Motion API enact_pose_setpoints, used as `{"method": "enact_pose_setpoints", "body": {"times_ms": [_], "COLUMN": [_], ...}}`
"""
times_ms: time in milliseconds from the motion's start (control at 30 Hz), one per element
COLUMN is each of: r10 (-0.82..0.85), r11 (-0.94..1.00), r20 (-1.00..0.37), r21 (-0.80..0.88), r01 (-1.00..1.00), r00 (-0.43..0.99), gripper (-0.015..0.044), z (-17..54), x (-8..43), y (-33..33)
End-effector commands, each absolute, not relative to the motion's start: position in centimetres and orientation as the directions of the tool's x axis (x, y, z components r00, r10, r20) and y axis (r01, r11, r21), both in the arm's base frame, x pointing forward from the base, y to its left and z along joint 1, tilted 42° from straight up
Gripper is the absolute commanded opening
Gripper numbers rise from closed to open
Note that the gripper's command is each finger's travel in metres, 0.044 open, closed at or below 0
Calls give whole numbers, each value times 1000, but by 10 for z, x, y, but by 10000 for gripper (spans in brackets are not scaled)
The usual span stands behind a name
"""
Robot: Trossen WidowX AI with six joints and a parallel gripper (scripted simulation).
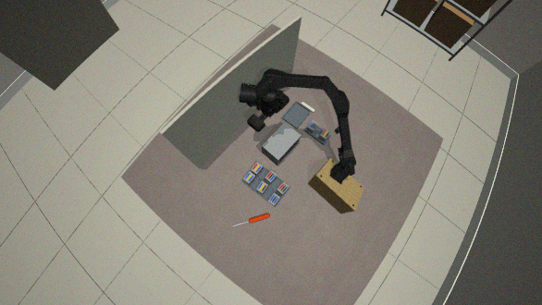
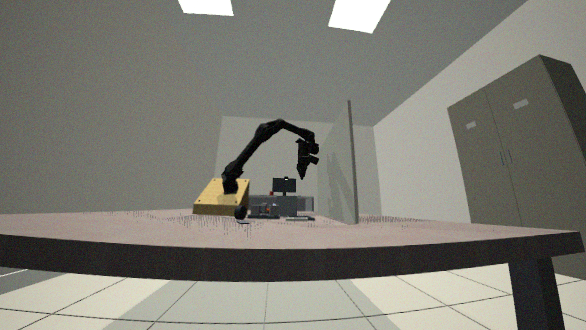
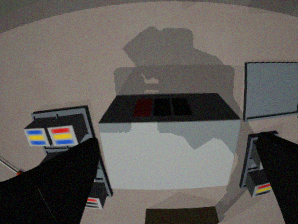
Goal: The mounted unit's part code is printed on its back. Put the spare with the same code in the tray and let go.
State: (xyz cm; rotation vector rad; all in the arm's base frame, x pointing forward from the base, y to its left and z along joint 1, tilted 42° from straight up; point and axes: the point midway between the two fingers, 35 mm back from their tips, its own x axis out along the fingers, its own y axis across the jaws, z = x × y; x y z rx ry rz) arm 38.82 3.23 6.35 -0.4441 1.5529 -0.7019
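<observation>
My gripper (image 2: 302, 176) (image 3: 181, 144) is open and empty, pointing down above a grey box (image 1: 283, 140) (image 3: 170, 162). The box's dark face (image 3: 125, 110) shows one dark red and two black patches; no code is readable, and I cannot tell which is the mounted unit. A large rack (image 1: 267, 182) holds several units with striped labels; a red-yellow-blue unit (image 3: 62, 136) and a blue-yellow-blue unit (image 3: 36, 137) show in the wrist view. A small rack (image 1: 317, 138) holds two units, one with a red-and-yellow label (image 1: 325, 133) (image 3: 262, 189). The flat blue-grey tray (image 1: 297, 114) (image 3: 272, 90) lies beside the box.
A tall grey-green panel (image 1: 236, 102) (image 2: 341, 175) stands past the box. The arm rises from a yellow wooden block (image 1: 342, 189) (image 2: 220, 200). An orange screwdriver (image 1: 259, 218) lies near the large rack. A small black object (image 1: 338, 130) (image 2: 241, 212) stands by the arm.
</observation>
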Motion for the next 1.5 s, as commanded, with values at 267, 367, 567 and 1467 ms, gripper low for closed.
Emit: {"method": "enact_pose_setpoints", "body": {"times_ms": [267, 367, 567, 1467], "r10": [-655, -644, -628, -648], "r11": [738, 765, 651, 164], "r20": [-747, -758, -771, -753], "r21": [-664, -637, -447, 10], "r01": [117, -97, -614, -986], "r00": [-109, -104, -104, -116], "gripper": [440, 440, 440, 300], "z": [63, 37, -23, -114], "x": [388, 368, 298, 170], "y": [36, 65, 123, 117]}}
